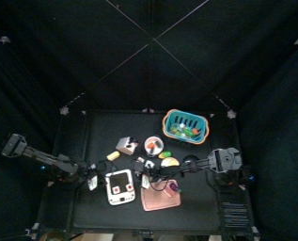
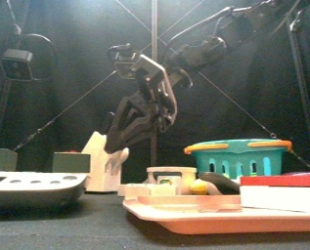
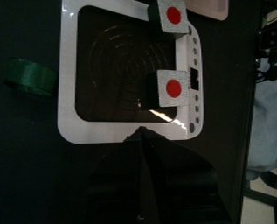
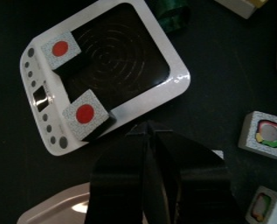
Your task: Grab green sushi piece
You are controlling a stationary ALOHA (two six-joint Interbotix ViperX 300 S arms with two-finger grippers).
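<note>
Look for the green sushi piece [image 3: 36, 77] flat on the table [image 3: 24, 149], just beside the short side of the white toy panel [image 3: 71, 87] that faces away from its row of dots. Apparently about midway between the table's front and back, left of its middle.

Nothing gripped yet. Left fingers [image 3: 147, 153] pinched together over the panel's near end. Right fingers [image 4: 147, 149] likewise closed and empty, over the opposite corner.

Probably best done with the left arm, which looks nearer.
- Open the fingers wide first.
- Swing off the panel toward the piece.
- Turn the wrist to straddle its shorter width.
- Drop until the tips almost touch the table, then close gently.

Small and likely soft, so apt to skid or squirt out. Avoid catching the panel's rim.

No brand or readable lettering anywhere. Only red dots on two loose white-topped blocks.
</note>
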